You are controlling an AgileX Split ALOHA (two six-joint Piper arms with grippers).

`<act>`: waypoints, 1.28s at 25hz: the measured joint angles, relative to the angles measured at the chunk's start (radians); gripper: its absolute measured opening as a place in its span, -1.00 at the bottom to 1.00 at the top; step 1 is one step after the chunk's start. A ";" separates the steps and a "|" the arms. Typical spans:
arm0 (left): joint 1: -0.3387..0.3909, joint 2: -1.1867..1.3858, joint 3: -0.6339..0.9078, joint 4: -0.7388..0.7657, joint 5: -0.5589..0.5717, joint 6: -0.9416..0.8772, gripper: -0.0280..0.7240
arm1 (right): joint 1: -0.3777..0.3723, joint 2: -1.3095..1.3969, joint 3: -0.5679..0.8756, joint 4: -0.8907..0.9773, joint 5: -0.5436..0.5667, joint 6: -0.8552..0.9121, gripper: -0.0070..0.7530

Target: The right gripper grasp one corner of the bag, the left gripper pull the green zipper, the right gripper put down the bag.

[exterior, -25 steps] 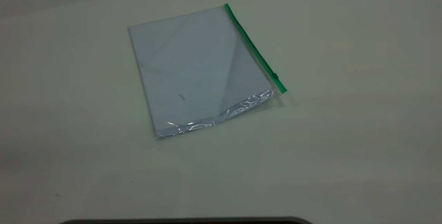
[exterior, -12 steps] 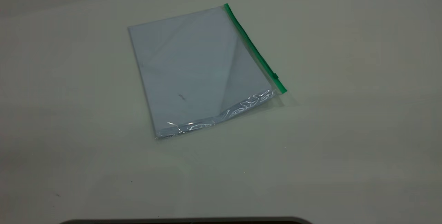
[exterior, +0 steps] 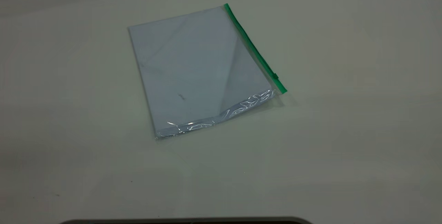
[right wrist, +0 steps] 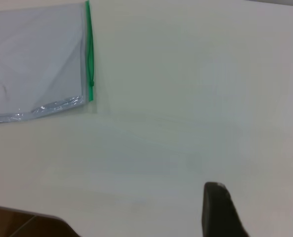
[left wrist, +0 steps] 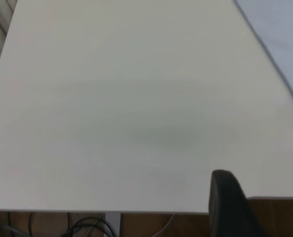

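The clear bag (exterior: 198, 72) lies flat on the white table (exterior: 345, 130) with a white-bluish sheet inside. The green zipper (exterior: 253, 46) runs along its right edge, with the small slider tab (exterior: 276, 76) near the front end. The corner of the bag (exterior: 283, 91) at the strip's front end lies on the table. Neither arm shows in the exterior view. My left gripper (left wrist: 259, 180) is open and empty at the table's edge, with one edge of the bag (left wrist: 279, 39) far off. My right gripper (right wrist: 257, 190) is open and empty over bare table, well away from the bag (right wrist: 37, 64) and its zipper (right wrist: 89, 54).
A dark curved edge (exterior: 186, 221) runs along the bottom of the exterior view. The table's edge, wood floor and cables (left wrist: 87, 227) show in the left wrist view. Another table edge (right wrist: 32, 217) shows in the right wrist view.
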 joint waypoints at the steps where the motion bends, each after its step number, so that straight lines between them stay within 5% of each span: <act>1: 0.000 0.000 0.000 0.000 0.000 0.000 0.10 | 0.000 0.000 0.000 0.000 0.000 0.000 0.11; 18: 0.000 0.001 -0.004 -0.025 -0.006 0.000 0.10 | 0.000 0.000 -0.002 0.095 -0.021 -0.006 0.03; 26: 0.000 0.282 -0.111 -0.078 -0.219 0.008 0.10 | 0.000 0.219 0.024 0.328 -0.254 -0.145 0.03; 32: 0.000 0.601 -0.200 -0.182 -0.404 0.141 0.13 | 0.000 0.576 0.049 0.634 -0.404 -0.514 0.07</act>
